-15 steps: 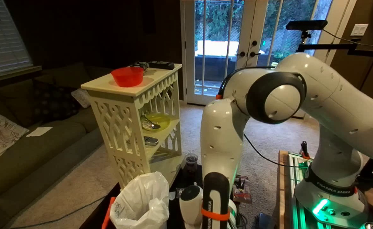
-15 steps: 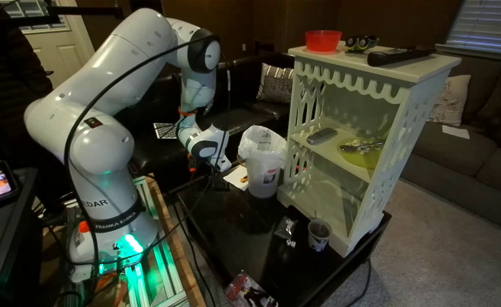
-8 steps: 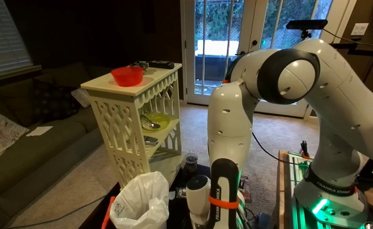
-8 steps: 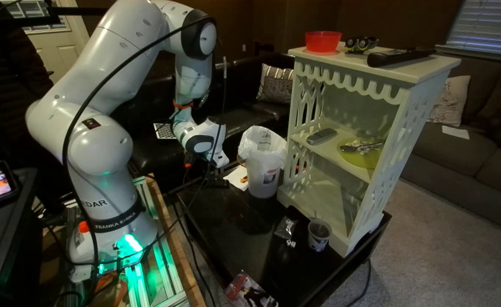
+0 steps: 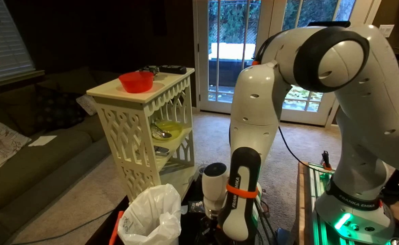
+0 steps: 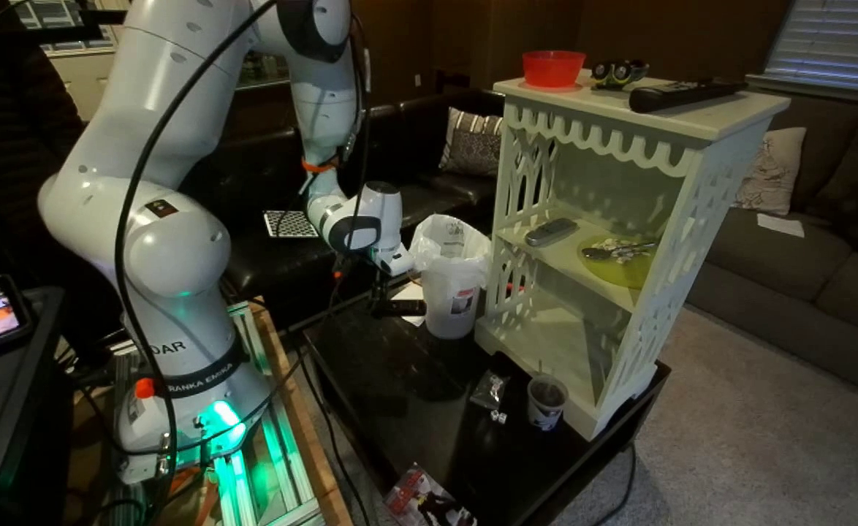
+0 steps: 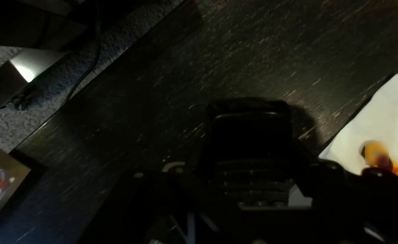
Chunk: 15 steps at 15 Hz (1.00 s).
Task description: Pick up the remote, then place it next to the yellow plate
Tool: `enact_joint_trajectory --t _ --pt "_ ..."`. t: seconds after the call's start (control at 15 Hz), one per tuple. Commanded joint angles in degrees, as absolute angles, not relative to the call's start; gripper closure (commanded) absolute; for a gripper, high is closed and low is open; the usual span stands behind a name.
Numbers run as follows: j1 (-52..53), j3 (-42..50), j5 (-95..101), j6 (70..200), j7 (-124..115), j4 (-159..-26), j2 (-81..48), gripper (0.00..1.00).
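White bin (image 6: 447, 303) beside the cabinet (image 6: 612, 179) stands near jaws pinching a black remote (image 7: 251, 135).

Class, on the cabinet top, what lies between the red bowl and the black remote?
A dark object, perhaps a wheeled toy, shows there in both exterior views.

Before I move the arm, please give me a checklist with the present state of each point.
1. Grip on the long black remote: ok, the gripper holds it.
2. Firmness of this hold: cannot tell.
3. Remote beside the flat, round, yellow-green plate: not ok, it is over the dark table.
4. Middle shelf of the cream cabinet holding only the plate: not ok, a grey remote lies there.
5. Clearance past the tall white bin: cannot tell from these views.
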State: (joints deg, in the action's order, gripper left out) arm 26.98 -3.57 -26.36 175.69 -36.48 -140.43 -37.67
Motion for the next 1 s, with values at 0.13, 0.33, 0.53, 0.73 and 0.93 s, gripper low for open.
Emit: enact_joint_trajectory --t 0.13,0.33,0.53,0.73,0.93 --pt "34.82 10.37 -13.89 155.73 -43.88 -150.5 -17.17 0.63" --pt "36.67 15.8 -8.37 147.48 -47.2 -151.66 -7.64 0.63" --pt "28.14 8.43 -7.9 148.45 -46.35 -149.4 -10.37 0.38" --pt "26.91 8.14 -5.21 148.54 -47.25 -150.75 -7.08 0.63" --pt "18.47 5.89 2.93 142.69 -39.2 -152.11 -0.55 0.63"
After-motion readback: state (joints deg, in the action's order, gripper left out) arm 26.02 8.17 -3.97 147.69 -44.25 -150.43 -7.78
